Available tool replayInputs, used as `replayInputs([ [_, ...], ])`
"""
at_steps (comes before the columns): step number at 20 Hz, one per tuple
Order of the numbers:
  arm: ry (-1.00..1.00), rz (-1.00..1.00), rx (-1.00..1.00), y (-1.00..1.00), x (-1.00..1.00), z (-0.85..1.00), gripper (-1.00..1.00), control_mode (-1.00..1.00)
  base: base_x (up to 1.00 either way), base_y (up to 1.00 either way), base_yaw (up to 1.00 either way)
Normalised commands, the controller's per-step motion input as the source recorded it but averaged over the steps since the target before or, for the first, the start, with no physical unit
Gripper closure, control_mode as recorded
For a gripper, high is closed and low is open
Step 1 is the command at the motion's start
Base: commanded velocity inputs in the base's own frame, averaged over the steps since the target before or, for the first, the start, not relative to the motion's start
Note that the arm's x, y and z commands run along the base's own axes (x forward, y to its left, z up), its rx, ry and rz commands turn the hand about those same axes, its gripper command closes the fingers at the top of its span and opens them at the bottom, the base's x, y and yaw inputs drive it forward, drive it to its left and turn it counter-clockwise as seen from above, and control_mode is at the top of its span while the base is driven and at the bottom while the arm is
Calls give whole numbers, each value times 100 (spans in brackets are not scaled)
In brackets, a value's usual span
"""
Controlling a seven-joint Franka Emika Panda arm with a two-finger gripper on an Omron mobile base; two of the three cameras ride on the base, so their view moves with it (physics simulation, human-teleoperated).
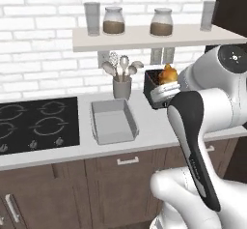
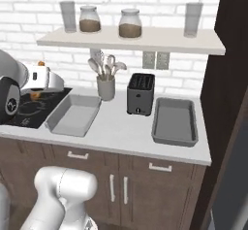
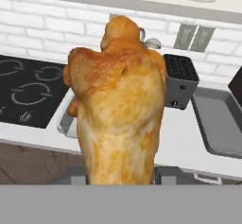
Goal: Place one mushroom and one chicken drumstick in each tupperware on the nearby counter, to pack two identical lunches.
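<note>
Chicken drumstick, golden-brown, sits clamped in your gripper, raised above the counter near the cooktop. Two grey tupperware trays lie on that counter: one beside the utensil holder, one beyond the toaster.

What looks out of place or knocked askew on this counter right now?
Nothing stands out. Both tupperware trays sit flat on the counter, with the toaster upright between them. The end effector holds a chicken drumstick in the air.
</note>
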Motion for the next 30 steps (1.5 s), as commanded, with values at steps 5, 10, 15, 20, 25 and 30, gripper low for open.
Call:
replayInputs([
  [5,1,-4,1,11,3,-10,100,-100,18,57,-29],
  [10,11,-9,3,43,22,-86,100,-100,0,0,0],
  [15,7,-1,2,4,86,-74,100,-100,0,0,0],
  [20,13,-1,1,0,100,-46,100,-100,0,0,0],
  [25,24,0,0,7,92,-19,100,-100,0,0,0],
  [30,30,0,0,16,34,-23,100,-100,0,0,0],
])
